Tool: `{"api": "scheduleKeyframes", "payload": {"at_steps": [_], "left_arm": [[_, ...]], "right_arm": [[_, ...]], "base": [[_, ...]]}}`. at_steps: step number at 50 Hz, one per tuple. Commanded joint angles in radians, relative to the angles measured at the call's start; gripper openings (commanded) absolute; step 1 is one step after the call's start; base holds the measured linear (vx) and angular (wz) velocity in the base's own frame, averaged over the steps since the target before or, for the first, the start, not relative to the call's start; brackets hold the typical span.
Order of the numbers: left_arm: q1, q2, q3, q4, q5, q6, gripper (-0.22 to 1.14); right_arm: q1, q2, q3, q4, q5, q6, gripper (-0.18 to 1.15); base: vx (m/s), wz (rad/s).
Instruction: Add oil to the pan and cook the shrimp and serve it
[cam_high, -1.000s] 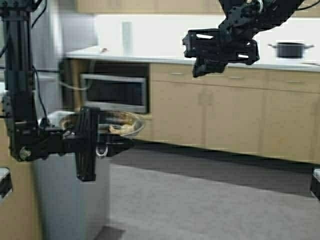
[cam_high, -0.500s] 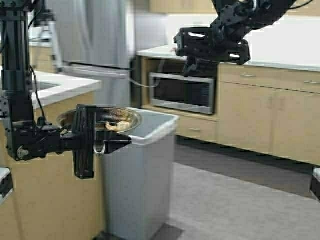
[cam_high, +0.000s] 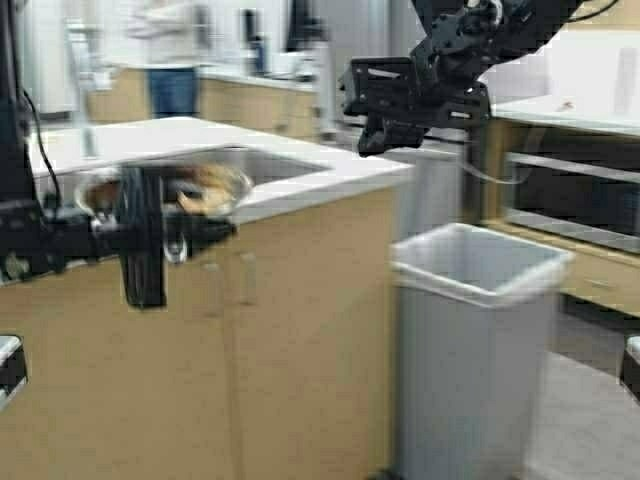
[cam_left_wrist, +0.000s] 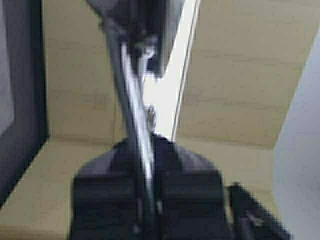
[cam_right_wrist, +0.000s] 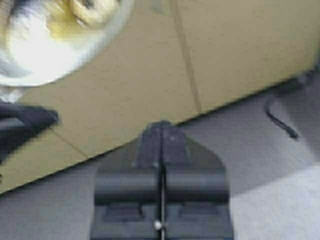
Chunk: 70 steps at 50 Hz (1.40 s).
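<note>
Looking from the high view, the left gripper (cam_high: 190, 235) pinches the pan (cam_high: 165, 192) by its handle, shrimp (cam_high: 205, 190) inside, before a counter (cam_high: 330, 175); one grey bin (cam_high: 480, 300) stands beside. Left wrist: fingers (cam_left_wrist: 185, 180) clamp the handle. Right wrist: the right gripper (cam_right_wrist: 161, 150) is pressed together, empty, the pan nearby.

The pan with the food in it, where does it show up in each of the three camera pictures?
High view: the pan is at mid-left, held by the left gripper in front of the counter.
Left wrist view: its steel handle shows, running up from the gripper.
Right wrist view: its round rim fills the upper-left corner.
Shared landmark: the tan cabinet front.
</note>
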<state>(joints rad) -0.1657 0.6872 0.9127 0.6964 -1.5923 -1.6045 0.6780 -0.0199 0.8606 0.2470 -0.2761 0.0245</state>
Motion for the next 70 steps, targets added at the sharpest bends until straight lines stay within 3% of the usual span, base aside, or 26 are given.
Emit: {"api": "scheduleKeyframes", "payload": {"at_steps": [1,32,70], "left_arm": [[0.012,-0.16,0.049,0.006,-0.014,0.018,0.04],[0.041,-0.33,0.179,0.006,0.071,-0.003,0.04],[0.081,-0.546,0.232,-0.026,0.207,-0.081,0.04]], "right_arm": [[0.003,-0.014,-0.015,-0.002,-0.005,0.005,0.06],[0.011,0.018,-0.048,0.003,0.02,0.006,0.06],[0.044,-0.008,-0.054,0.003,0.052,0.006,0.06]], "base": [[0.1,0.58],[0.07,0.36],[0.06,0.37]]}}
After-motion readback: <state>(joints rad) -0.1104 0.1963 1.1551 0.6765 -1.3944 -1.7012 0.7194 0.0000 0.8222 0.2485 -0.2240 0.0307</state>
